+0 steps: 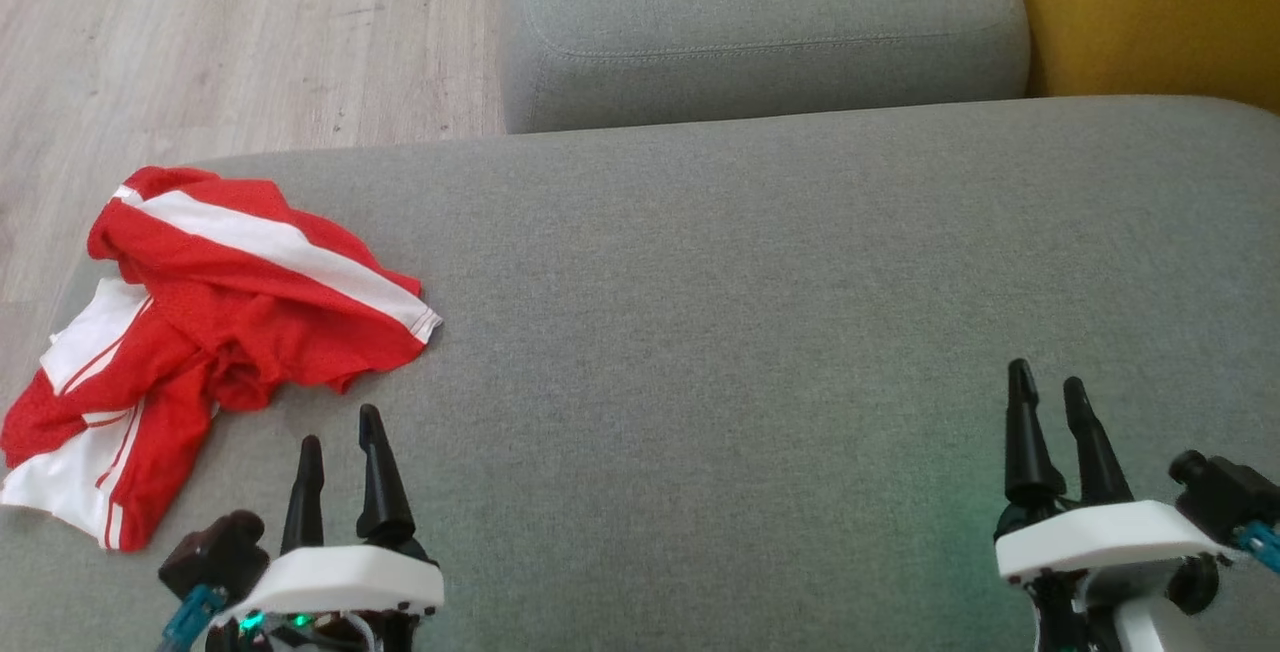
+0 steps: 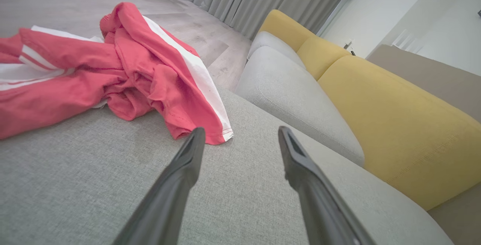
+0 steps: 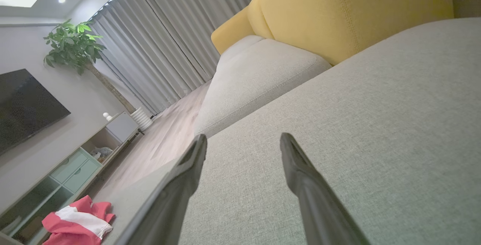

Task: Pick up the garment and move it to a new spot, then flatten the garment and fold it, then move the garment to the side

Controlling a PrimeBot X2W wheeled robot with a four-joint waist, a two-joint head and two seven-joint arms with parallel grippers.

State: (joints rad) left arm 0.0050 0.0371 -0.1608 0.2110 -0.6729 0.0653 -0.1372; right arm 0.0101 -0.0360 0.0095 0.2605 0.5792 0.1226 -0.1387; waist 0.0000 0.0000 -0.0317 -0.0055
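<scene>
1. The garment (image 1: 215, 332) is red with wide white stripes. Its cloth looks thin and soft, and it lies in a crumpled heap with lots of folds.
2. It sits at the left end of the sofa seat (image 1: 750, 312), close to the edge by the floor (image 1: 200, 32).
3. The sofa seat is gray, wide and flat. Its cloth looks rough and woven.
4. Behind it is a second gray cushion (image 1: 760, 22), puffy, with a seam line near its edge. A smooth yellow back cushion (image 1: 1150, 12) is at the far right.
5. The floor is made of pale wood planks.
6. The left hand (image 1: 340, 427) hangs low over the seat. Its two long, dark, pointy fingers are spread apart and hold nothing. The garment's striped corner is just ahead of the tips and a bit to the left, not touching.
7. The right hand (image 1: 1047, 375) hangs over bare seat, well apart from the garment. Its fingers are spread too, and it is empty.
</scene>
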